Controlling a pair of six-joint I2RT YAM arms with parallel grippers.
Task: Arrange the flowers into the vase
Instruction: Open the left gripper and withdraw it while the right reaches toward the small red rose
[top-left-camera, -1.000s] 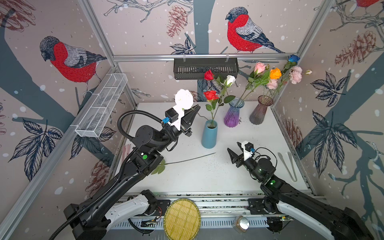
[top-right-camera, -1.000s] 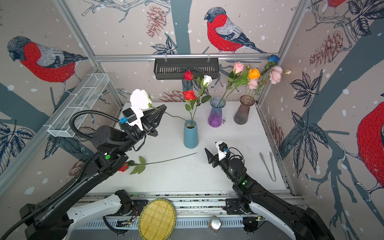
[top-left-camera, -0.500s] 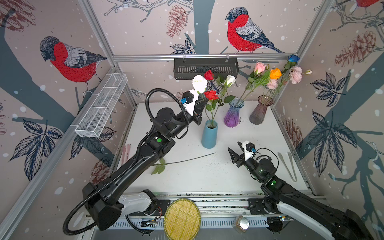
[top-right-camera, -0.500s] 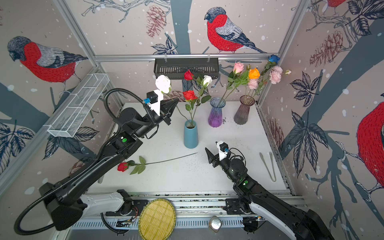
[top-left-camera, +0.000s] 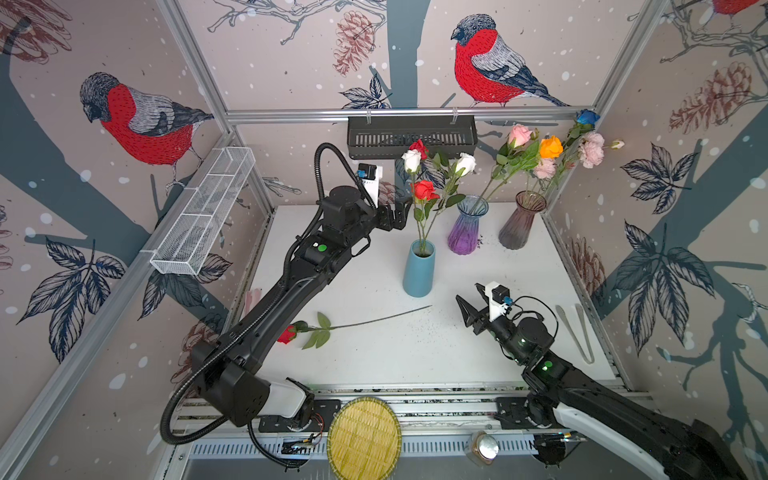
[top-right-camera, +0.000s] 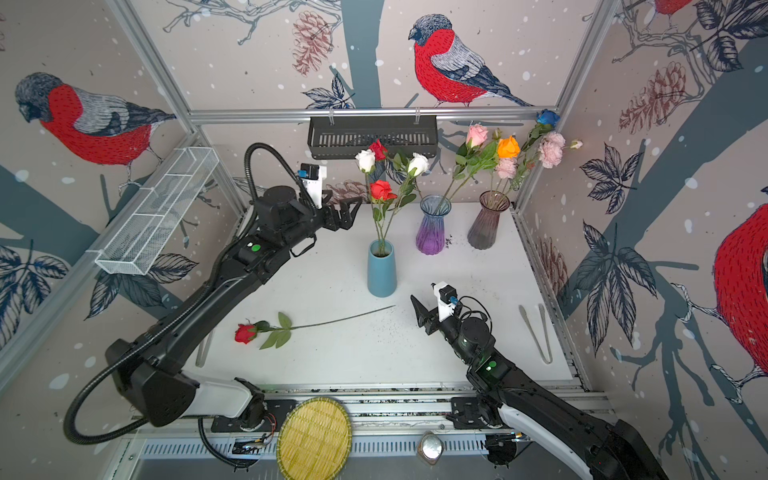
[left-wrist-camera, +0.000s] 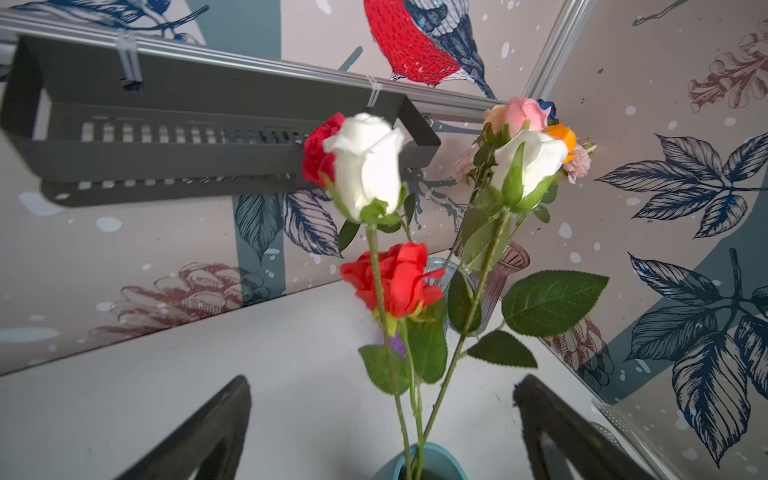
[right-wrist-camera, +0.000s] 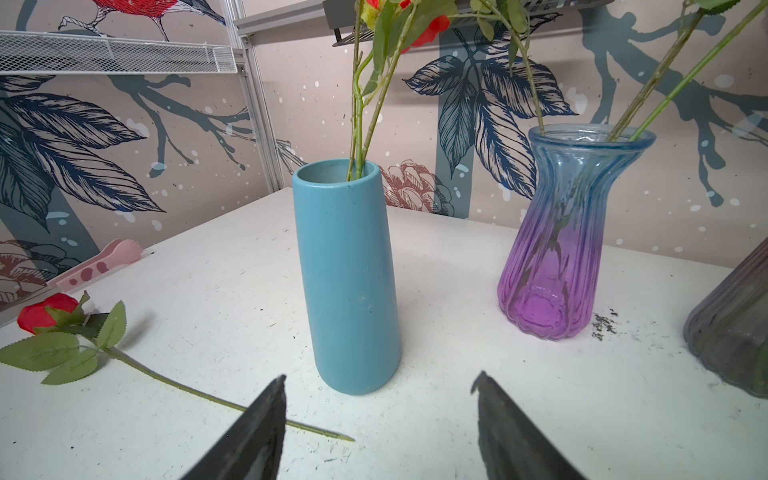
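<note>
Nearby, purple vase (top-left-camera: 466, 226), tongs (top-left-camera: 577, 332), bamboo tray (top-left-camera: 364, 436)

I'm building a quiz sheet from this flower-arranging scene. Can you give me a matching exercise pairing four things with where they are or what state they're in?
Things:
1. blue vase
2. red rose with the bare stem end
3. left gripper
4. metal tongs

Places or states:
A. open, beside the stems in the blue vase, holding nothing
B. lying flat on the table, in front of the vases
C. upright, holding two white and two red roses
D. lying by the table's right edge

Pairs: 1-C, 2-B, 3-A, 4-D
</note>
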